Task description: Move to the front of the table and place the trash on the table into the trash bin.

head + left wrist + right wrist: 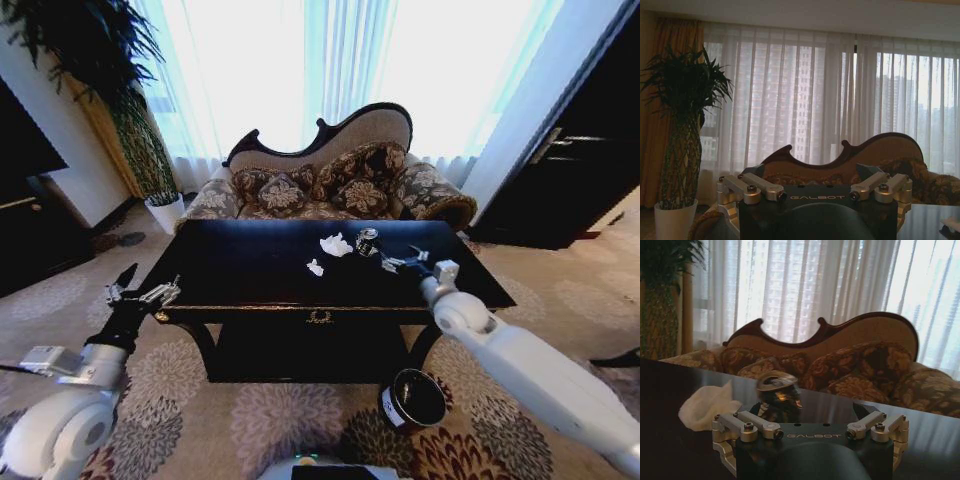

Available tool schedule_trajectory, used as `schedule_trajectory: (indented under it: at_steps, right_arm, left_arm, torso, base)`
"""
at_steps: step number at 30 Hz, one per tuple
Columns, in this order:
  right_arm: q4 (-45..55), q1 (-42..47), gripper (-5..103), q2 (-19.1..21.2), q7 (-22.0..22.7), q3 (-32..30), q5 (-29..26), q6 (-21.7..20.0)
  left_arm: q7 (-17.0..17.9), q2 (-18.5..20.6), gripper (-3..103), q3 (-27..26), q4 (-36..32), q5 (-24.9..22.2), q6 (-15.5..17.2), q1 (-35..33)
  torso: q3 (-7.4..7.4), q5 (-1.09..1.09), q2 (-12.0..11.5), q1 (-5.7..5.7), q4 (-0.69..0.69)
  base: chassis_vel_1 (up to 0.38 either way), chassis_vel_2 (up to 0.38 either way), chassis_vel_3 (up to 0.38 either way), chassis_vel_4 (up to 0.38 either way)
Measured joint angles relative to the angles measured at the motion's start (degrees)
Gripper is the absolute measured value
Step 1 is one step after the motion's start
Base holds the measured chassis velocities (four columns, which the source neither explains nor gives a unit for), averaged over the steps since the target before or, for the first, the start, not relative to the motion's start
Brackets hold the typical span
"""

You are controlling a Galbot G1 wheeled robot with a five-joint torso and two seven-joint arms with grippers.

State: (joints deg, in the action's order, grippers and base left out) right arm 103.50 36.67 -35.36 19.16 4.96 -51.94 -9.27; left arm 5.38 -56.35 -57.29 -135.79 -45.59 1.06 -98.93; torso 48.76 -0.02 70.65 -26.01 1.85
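Robot stands at the front of the surface (250,270). The trash sits near its middle: a larger white tissue wad (336,244), a smaller wad (315,267) nearer the front edge, and a small round cup (367,240) just beside the larger wad. A clear bottle cannot be picked out with certainty. The trash bin (412,400) stands on the carpet below the front right corner.

Right pincer (400,263) is extended over the surface, close to the cup, fingers apart and nothing between them. Left pincer (140,295) hangs off the front left corner, also apart and empty.

Handling, judged: the wads are very light and soft; they will crush under any grip, so pinching across the bulk should do, though a loose edge may tear or slip out. The cup looks rigid, light and glossy, so probably slippery and easy to tip; gripping across the rim or body, low, seems safest.

The head view gives the layout, including the bin. The right wrist view shows the cup (778,397) straight ahead of the pincer with its shiny rim, the wad (707,407) beside it. The left wrist view shows sofa (840,167), curtains and a potted plant (682,150).
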Motion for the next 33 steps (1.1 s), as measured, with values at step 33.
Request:
schedule_trajectory:
  at_steps: [33]
  right_arm:
    - [-15.9, -16.3, 64, -12.6, 0.1, 16.7, 7.1, 4.1]
  left_arm:
    - [0.0, 0.0, 100, 0.0, 0.0, 0.0, 0.0, 0.0]
  torso:
    - [-0.01, 0.00, 0.0, 0.00, 0.01]
  base:
    - [0.000, 0.000, 0.000, 0.000]
